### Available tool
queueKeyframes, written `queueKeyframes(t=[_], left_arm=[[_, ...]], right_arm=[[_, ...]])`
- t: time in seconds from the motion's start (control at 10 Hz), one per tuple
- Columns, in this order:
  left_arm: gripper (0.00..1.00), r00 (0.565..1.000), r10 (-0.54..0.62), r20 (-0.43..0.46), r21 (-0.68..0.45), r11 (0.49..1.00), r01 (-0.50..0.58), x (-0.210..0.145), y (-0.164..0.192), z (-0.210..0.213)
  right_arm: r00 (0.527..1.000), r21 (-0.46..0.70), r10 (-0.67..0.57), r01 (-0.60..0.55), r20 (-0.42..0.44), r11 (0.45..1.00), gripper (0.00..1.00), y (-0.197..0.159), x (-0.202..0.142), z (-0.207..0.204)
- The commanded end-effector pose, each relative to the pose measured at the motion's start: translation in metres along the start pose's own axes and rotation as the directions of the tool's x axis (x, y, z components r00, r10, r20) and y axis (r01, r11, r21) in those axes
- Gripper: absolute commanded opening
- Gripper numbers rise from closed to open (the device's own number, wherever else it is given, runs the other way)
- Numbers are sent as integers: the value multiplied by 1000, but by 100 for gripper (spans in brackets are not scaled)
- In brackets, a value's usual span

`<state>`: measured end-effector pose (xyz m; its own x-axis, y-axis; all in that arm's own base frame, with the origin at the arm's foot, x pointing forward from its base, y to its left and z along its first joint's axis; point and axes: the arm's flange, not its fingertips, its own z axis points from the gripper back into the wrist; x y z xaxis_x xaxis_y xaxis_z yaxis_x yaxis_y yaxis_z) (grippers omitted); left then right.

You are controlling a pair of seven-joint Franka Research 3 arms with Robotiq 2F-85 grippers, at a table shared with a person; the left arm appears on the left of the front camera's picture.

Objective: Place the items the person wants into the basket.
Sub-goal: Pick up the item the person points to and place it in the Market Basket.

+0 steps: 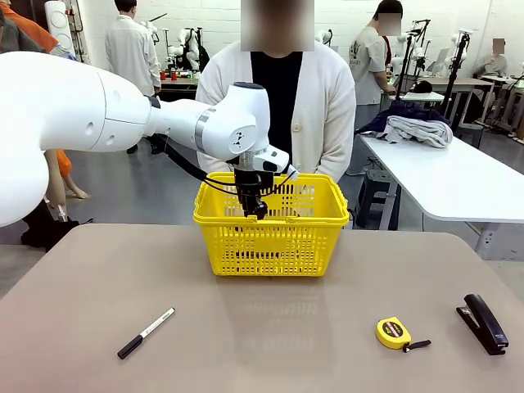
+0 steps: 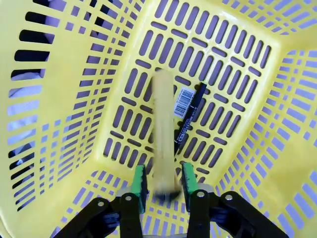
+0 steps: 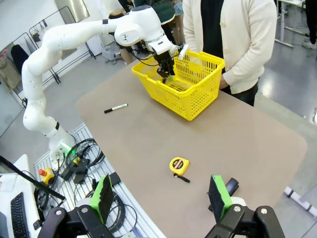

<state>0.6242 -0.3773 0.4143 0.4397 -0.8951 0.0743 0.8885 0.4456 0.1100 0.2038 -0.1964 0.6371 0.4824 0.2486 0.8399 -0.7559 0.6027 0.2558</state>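
You can count two of three items as in the one basket (image 1: 270, 246). One pen (image 2: 190, 116) lies on its floor. One utility knife (image 2: 163, 124), blurred, looks loose between the parted jaws of your left hand (image 2: 164, 173). One tape measure (image 1: 395, 332) is left on the tabletop (image 1: 270, 352), near right. Leave the one marker (image 1: 146, 333), near left, and the one stapler (image 1: 483, 323), rightmost. Your right hand (image 3: 161, 196) is spread wide and empty.

We see a grey-brown tabletop (image 1: 270, 344) on a glossy grey floor (image 1: 131, 192); to its right stands 1 long white table (image 1: 467, 184) — a heap of clothes (image 1: 413, 129) on it — and white walls (image 1: 221, 20) far behind.
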Motion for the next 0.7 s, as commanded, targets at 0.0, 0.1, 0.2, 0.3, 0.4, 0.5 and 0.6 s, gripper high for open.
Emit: queueKeyframes(t=[0.0, 0.1, 0.2, 0.3, 0.4, 0.5, 0.6], left_arm=[[100, 1000, -14, 16, 12, 1000, 14, 7, 6, 4], [91, 1000, -16, 17, 11, 1000, 16, 7, 6, 4], [100, 1000, -20, 17, 12, 1000, 20, 6, 6, 4], [100, 1000, -24, 17, 10, 1000, 24, 6, 6, 4], [100, 1000, -26, 18, 6, 1000, 26, 6, 5, 4], [100, 1000, -27, 17, 3, 1000, 27, 6, 5, 4], [100, 1000, -26, 17, 2, 1000, 26, 6, 6, 5]], right_arm=[[1000, 16, 12, -13, 23, 1000, 100, 0, 2, 0], [1000, 16, 12, -13, 23, 1000, 100, 0, 2, 0], [1000, 16, 12, -13, 23, 1000, 100, 0, 2, 0], [1000, 16, 12, -13, 23, 1000, 100, 0, 2, 0], [1000, 16, 12, -13, 23, 1000, 100, 0, 2, 0], [1000, 16, 12, -13, 23, 1000, 100, 0, 2, 0], [1000, 16, 12, -13, 23, 1000, 100, 0, 2, 0]])
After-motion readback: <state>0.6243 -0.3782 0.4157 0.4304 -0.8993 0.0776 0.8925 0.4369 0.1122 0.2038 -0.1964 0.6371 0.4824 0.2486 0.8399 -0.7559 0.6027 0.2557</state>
